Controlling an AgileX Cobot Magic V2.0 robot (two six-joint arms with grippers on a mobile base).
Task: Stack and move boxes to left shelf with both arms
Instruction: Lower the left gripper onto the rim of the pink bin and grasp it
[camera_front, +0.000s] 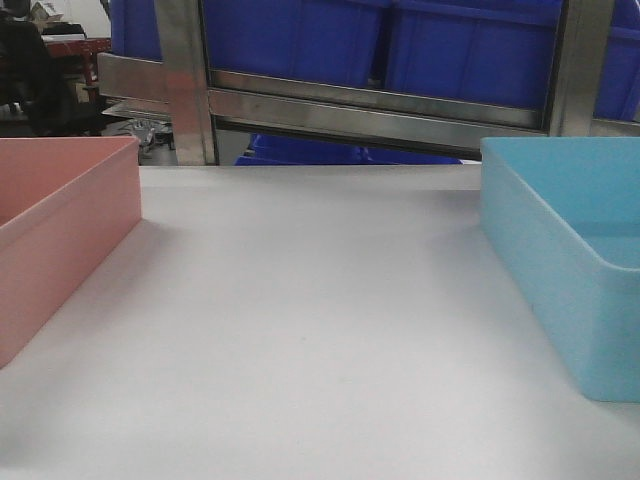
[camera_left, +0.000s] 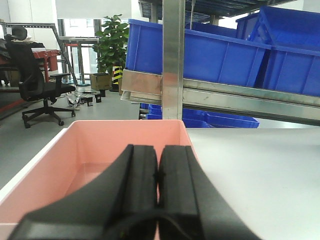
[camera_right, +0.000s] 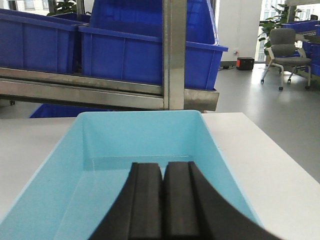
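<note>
The salmon pink box (camera_front: 60, 230) sits at the left of the white table; the light blue box (camera_front: 560, 250) sits at the right. Neither gripper shows in the front view. In the left wrist view my left gripper (camera_left: 159, 150) is shut and empty, hovering over the pink box's (camera_left: 100, 150) near end. In the right wrist view my right gripper (camera_right: 163, 167) is shut and empty, over the blue box's (camera_right: 125, 145) near end. The steel rack rail (camera_front: 380, 110) runs behind the table; its rollers are hidden.
Dark blue storage crates (camera_front: 460, 45) fill the rack level behind a steel upright post (camera_front: 185, 80). More blue crates (camera_front: 300, 150) sit below. The white tabletop (camera_front: 310, 320) lies between the two boxes. An office chair (camera_left: 40, 85) stands far left on the floor.
</note>
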